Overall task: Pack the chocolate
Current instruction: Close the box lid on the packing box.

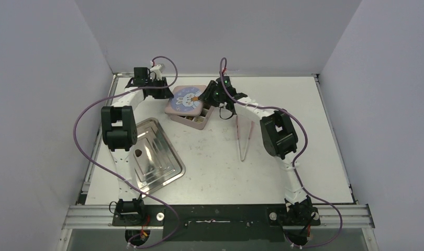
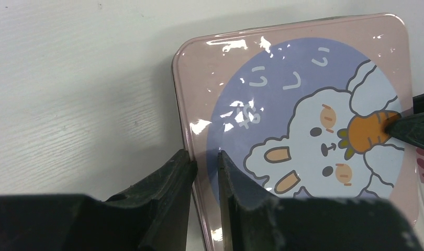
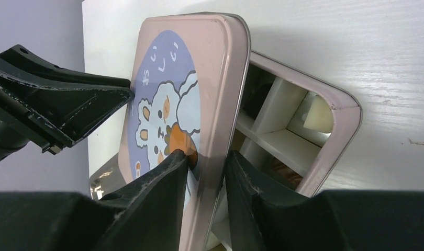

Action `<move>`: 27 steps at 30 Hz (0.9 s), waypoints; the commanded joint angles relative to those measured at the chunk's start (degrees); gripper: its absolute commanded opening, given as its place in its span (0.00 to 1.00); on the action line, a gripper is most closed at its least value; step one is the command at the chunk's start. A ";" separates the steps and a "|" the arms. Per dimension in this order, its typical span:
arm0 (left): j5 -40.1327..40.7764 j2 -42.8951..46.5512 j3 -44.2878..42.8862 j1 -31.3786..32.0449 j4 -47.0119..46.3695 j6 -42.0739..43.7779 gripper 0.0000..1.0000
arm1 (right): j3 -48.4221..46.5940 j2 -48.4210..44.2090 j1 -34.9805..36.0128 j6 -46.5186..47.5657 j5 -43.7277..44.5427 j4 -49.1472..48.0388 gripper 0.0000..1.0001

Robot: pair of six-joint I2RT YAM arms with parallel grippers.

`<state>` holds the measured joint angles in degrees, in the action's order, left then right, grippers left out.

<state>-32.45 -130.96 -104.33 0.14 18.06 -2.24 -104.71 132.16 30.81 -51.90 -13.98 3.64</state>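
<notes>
Two arms: both reach the tin point(image 1: 197, 121) at upper centre of the top view, one from each side.
Left gripper point(image 2: 204, 162): nearly closed, pinching the left rim of the lid point(image 2: 304, 104); one finger lies on the printed face, the other just outside the edge, over the table point(image 2: 68, 104).
Right gripper point(image 3: 204, 167): fingers drawn in on the opposite rim, one tip on the carrot picture, the other under the rim on the tin side; both look to be touching.
Top view only: tray point(image 1: 163, 167) at lower left with one small dark piece point(image 1: 138, 153) on it; tongs point(image 1: 245, 137) right of centre, long axis up-down in the frame, joined end lowest.
Right wrist only: the lid is tilted up off the tin, leaving a gap on the right that shows white dividers and cells.
Left wrist only: the rabbit picture seen nearly flat-on, with the other gripper's tip at the right edge.
Chocolate point(image 3: 317, 115): a cream piece in the tin's corner cell, upper right of the right wrist view, well apart from the dark piece.
Axis: the cream piece looks blocky and half hidden by the wall; no long axis or heading can be told. The dark piece is only a dot.
</notes>
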 commanded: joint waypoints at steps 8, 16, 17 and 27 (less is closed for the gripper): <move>-6.64 4.26 4.34 1.51 -7.23 -4.78 0.23 | 9.74 -7.74 -0.48 -0.23 0.23 -5.32 0.30; -7.28 4.70 5.81 2.61 -8.65 -5.48 0.28 | 16.63 -11.41 -2.18 0.31 2.49 -4.70 0.31; -7.04 4.59 5.85 2.71 -8.27 -5.18 0.28 | 17.13 -11.54 -2.16 0.35 2.51 -4.69 0.31; -3.60 5.50 6.08 3.52 -7.69 -3.24 0.36 | 20.46 -13.78 -3.98 1.18 5.68 0.02 0.42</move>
<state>-37.32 -129.45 -98.56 3.18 10.72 -6.74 -86.32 121.36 28.80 -52.88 -12.01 -1.41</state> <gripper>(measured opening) 0.342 0.378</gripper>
